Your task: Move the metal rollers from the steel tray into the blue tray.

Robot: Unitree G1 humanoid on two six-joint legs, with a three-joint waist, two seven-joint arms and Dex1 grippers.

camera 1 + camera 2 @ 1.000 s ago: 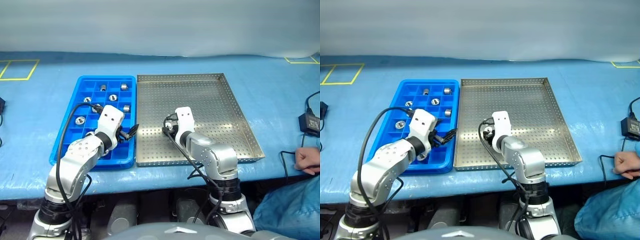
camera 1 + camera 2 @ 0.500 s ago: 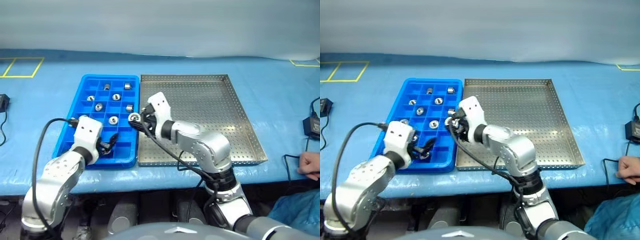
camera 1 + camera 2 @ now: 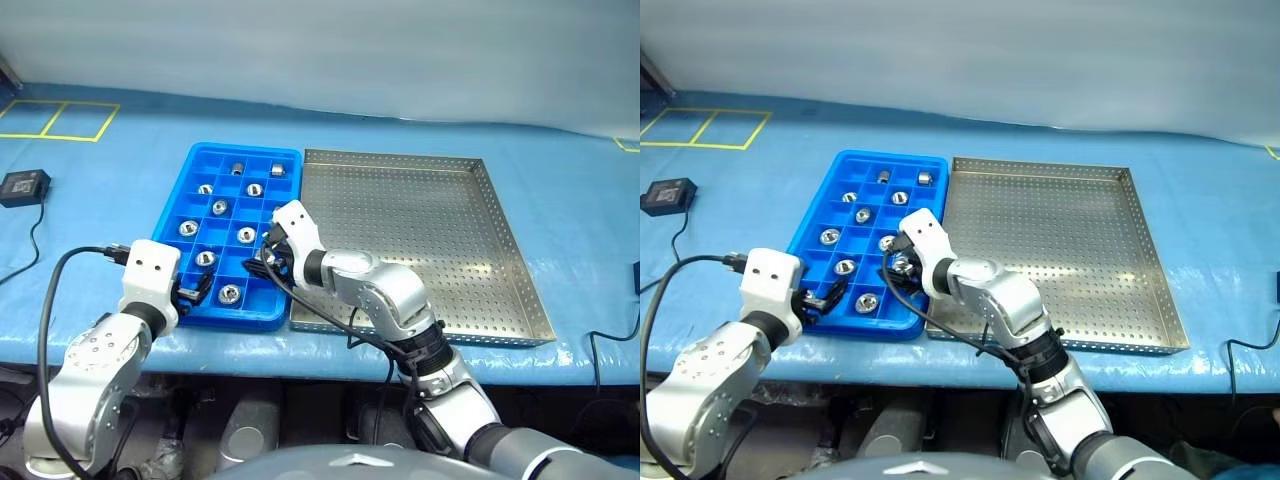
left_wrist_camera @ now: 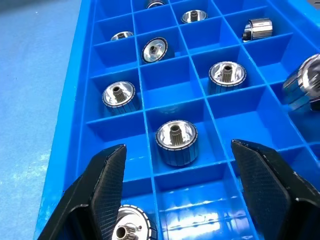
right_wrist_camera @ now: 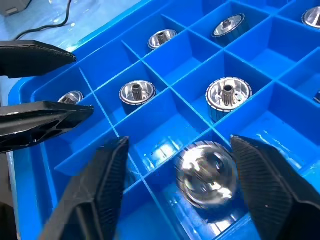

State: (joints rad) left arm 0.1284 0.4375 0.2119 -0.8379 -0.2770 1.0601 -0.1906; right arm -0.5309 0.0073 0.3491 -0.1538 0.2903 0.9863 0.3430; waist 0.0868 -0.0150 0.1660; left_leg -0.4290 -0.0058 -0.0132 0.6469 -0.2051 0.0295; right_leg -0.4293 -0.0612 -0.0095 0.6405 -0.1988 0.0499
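The metal rollers (image 4: 176, 141) are sitting in the blue tray (image 3: 235, 318), one to a compartment. I am counting twelve: eleven spread out ahead of the two grippers, and one (image 5: 205, 175) lying blurred directly between the right gripper's (image 5: 177, 145) fingers. Those fingers are standing wide apart and, as far as I can tell, gripping nothing; that roller looks loose in its cell. The left gripper (image 4: 178, 146) is hovering over the tray's other near corner, also wide open and empty, with one roller just beyond its fingertips and another under its own left finger.

Handling-wise, I am judging them as solid, rigid and heavy for their size. They look polished, so likely slippery on the flat faces and prone to rolling if tipped. The ribbed outer wall looks like the place to pinch, one finger on each side.

One blue tray and one steel tray (image 3: 420, 230). The steel tray is lying beside the right gripper, and the floor I am seeing looks bare.
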